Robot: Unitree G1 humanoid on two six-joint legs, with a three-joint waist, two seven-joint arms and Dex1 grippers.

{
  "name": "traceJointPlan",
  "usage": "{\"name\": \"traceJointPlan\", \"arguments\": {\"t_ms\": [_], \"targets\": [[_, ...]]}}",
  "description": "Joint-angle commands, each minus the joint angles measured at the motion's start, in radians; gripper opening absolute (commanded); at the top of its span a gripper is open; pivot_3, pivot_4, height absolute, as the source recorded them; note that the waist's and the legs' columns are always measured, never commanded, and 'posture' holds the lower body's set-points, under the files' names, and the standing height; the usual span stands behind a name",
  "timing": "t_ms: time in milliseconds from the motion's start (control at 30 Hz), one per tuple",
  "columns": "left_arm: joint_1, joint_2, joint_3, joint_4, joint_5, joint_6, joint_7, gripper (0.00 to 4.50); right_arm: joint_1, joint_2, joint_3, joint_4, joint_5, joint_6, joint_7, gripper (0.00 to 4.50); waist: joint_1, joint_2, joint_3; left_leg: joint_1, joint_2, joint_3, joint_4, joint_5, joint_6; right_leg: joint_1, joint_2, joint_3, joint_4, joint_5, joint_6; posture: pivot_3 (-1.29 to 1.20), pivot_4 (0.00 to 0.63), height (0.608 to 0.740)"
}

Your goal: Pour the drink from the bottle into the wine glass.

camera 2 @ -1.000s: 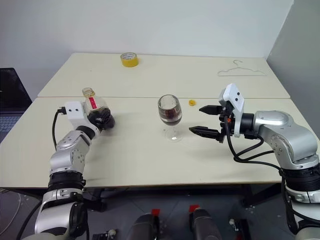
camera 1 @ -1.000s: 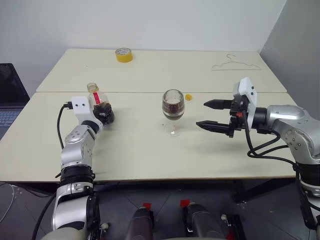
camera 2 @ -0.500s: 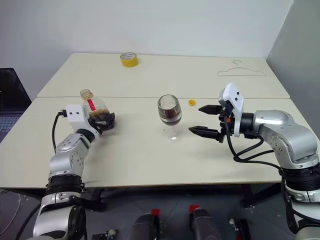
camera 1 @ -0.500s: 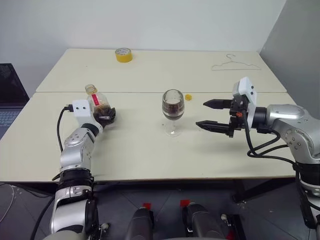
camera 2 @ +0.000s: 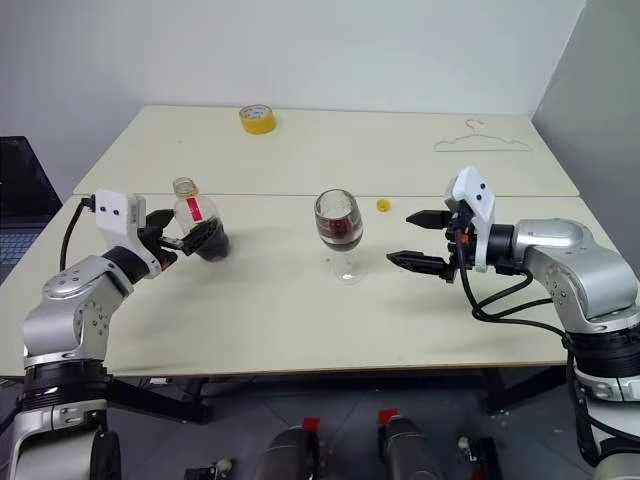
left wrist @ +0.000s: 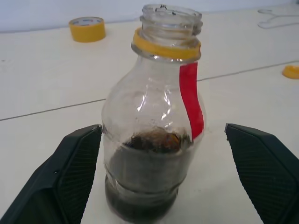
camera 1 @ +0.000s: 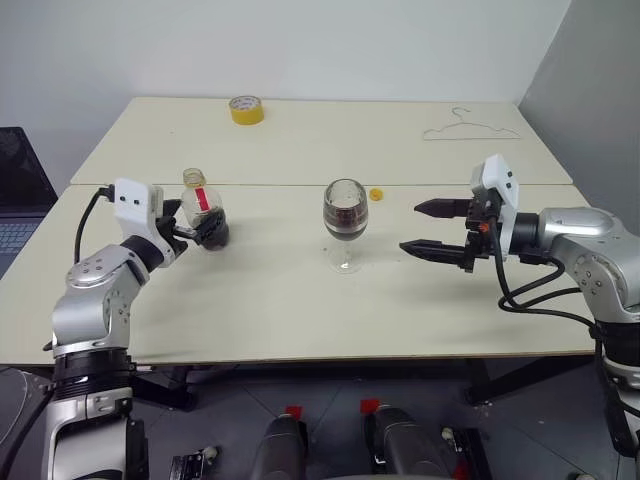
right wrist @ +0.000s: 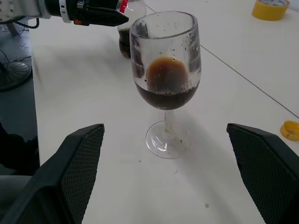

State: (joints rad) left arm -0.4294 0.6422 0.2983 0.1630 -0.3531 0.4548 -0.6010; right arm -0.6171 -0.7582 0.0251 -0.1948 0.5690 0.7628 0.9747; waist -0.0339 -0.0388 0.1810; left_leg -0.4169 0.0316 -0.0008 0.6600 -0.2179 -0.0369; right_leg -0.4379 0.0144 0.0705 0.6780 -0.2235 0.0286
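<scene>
Bottle (left wrist: 152, 140) stands free between the left end effector (camera 1: 195, 227) fingers, gap only on the right side

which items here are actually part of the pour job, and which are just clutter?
Part of the job: bottle, uncapped, upright on the table; drink, some in the wine glass, some left in the bottle; yellow cap, lying beyond the glass.

Lying about: yellow tape roll, wire hanger, laptop at the left.
</scene>
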Motion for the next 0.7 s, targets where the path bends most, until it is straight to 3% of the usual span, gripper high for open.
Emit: {"name": "traceJointPlan", "arguments": {"t_ms": [33,200,400,700], "targets": [[-0.005,0.064,0.024,-0.095,-0.039,0.013,-0.065,4.46,-0.03,-0.013,-0.017,-0.008,-0.008,-0.027,0.016,4.5,0.0,0.0,0.0,0.0,0.0,0.0,0.0,0.0,0.0,0.0,0.0,0.0,0.0,0.0,0.0,0.0,0.15,0.74],[-0.004,0.152,0.009,-0.065,-0.008,0.001,-0.12,4.46,-0.029,-0.022,-0.022,0.004,-0.019,-0.038,0.021,4.5,-0.001,0.0,0.0,0.0,0.0,0.0,-0.001,0.0,0.0,-0.001,0.0,0.0,0.0,0.0,0.0,0.0,0.15,0.74],[-0.009,0.19,0.041,-0.025,-0.019,-0.026,-0.149,4.46,-0.026,-0.031,-0.034,0.005,-0.025,-0.04,0.023,4.5,0.0,0.0,0.0,-0.001,0.001,0.001,-0.001,0.0,0.0,-0.002,0.0,0.0,-0.001,0.0,-0.001,0.0,0.15,0.74],[0.036,0.397,0.135,-0.058,-0.198,0.053,-0.497,4.46,0.002,-0.158,-0.12,0.035,-0.002,-0.038,0.122,4.5,-0.001,0.0,0.001,-0.001,0.001,0.003,-0.007,0.0,0.0,-0.004,-0.001,0.0,-0.005,-0.001,-0.002,0.0,0.15,0.74]]}}
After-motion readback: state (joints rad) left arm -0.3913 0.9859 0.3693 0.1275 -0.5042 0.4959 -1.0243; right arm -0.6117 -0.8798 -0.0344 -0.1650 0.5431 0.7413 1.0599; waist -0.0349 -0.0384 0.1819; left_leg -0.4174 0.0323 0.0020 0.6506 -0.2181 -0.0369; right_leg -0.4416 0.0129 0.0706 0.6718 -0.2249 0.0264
